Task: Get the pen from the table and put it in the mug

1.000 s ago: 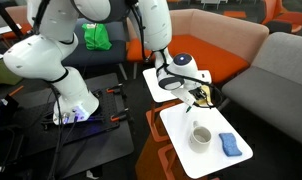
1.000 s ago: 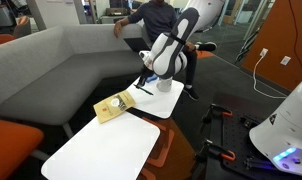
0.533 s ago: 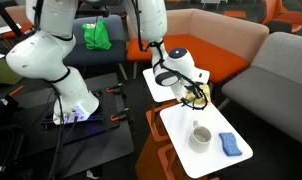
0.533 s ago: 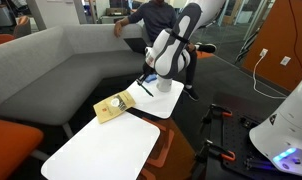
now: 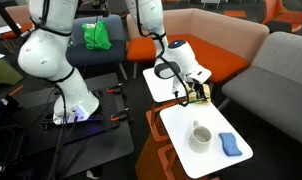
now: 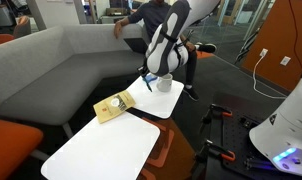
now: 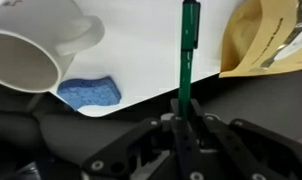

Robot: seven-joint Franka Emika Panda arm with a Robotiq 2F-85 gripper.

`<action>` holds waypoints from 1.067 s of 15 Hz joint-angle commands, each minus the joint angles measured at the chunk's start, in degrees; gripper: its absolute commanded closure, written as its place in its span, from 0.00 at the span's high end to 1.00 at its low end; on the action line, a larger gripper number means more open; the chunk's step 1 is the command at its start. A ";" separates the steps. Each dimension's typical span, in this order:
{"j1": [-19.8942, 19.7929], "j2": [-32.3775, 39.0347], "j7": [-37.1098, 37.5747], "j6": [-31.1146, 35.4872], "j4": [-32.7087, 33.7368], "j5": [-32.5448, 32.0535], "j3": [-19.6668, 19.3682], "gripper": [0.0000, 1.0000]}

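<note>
gripper (image 7: 181, 118) clamped on pen (image 7: 186, 50) | pen's long axis lies crosswise to the jaws | tip beside mug (image 7: 36, 45), apart, not over its mouth, so it needs shifting across

the mug (image 7: 31, 50) looks like glazed white ceramic, smooth and glossy. the pen (image 7: 187, 45) is smooth dark green plastic with a faint sheen. the gripper (image 7: 184, 112) is matt black. the tabletop (image 7: 141, 45) is smooth, matt white. at its edge, the blue pad (image 7: 89, 92) looks soft and rough-grained. the tan packet (image 7: 266, 40) is creased paper. the sofa (image 5: 231, 40) is matt orange cloth.
</note>
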 commanded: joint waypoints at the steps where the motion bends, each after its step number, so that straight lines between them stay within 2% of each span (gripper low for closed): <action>1: 15.17 1.15 5.68 -1.92 -0.73 12.08 -11.92 0.03; 6: 36.04 10.40 14.01 -9.35 1.15 27.61 -30.19 0.03; 8: 44.13 16.46 20.01 -15.19 2.05 30.12 -38.24 0.03; 10: 50.58 22.55 27.41 -21.85 2.65 29.69 -45.13 0.03; 12: 54.72 28.00 34.74 -28.79 3.55 27.71 -50.14 0.03; 13: 54.56 28.66 41.40 -30.80 3.60 21.67 -50.93 0.03; 16: 55.47 33.12 52.51 -40.14 6.39 13.10 -54.03 0.03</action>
